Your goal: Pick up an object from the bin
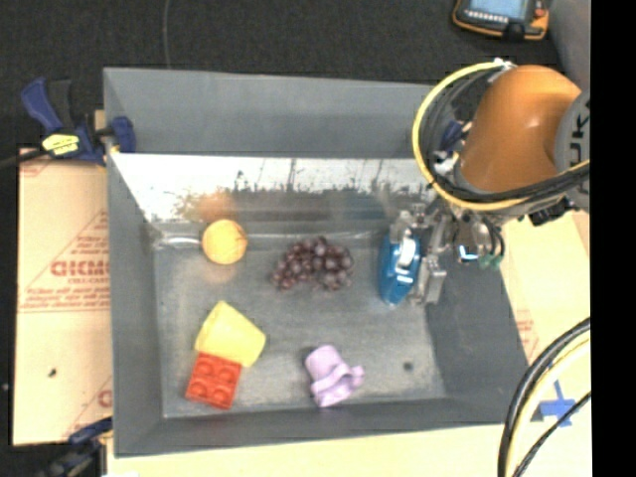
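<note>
Since the arm comes in from the view's right, the hand (417, 268) sits low at the right end of the bin (298, 162). It is pressed up against a blue bottle-like thing (394, 276) that stands more or less upright near the right wall. The hand overlaps the blue thing's right side, so contact looks likely. Whether it has a real grip, or how far open it is, can't be told from this angle.

The blue thing is prob. the pick target, as it's the nearest item and stands apart from the rest. A bunch of dark grapes (313, 264) lies just beside it to the left, but not touching. Well away are an orange-yellow ball (224, 241) by the back wall, a yellow cup (231, 334) tipped against a red toy brick (214, 380), and a purple toy (333, 376) at the front. The clear floor around the blue thing should allow a straight lift w/o snagging. The main risk is a slip if the hold is off-centre.
</note>
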You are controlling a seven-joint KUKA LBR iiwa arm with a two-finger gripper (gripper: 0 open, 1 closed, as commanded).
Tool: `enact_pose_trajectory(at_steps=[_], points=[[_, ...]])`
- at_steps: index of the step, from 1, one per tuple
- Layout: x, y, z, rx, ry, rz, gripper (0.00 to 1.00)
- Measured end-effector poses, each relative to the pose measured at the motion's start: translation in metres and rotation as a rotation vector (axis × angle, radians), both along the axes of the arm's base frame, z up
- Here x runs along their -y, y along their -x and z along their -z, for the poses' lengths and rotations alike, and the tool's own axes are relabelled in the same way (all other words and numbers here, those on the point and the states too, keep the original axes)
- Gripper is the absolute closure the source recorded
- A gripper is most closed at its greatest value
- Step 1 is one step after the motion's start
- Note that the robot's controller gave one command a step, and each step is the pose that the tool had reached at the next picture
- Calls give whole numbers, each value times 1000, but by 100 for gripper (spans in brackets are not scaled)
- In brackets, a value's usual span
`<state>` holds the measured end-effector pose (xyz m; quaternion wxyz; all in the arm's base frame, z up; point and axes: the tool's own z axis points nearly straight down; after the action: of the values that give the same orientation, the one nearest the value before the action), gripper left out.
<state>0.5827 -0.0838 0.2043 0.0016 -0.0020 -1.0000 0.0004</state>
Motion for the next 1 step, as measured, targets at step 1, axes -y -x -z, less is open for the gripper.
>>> enact_pose_trajectory(at_steps=[1], points=[[0, -1, -5, 8, 1, -3, 0]])
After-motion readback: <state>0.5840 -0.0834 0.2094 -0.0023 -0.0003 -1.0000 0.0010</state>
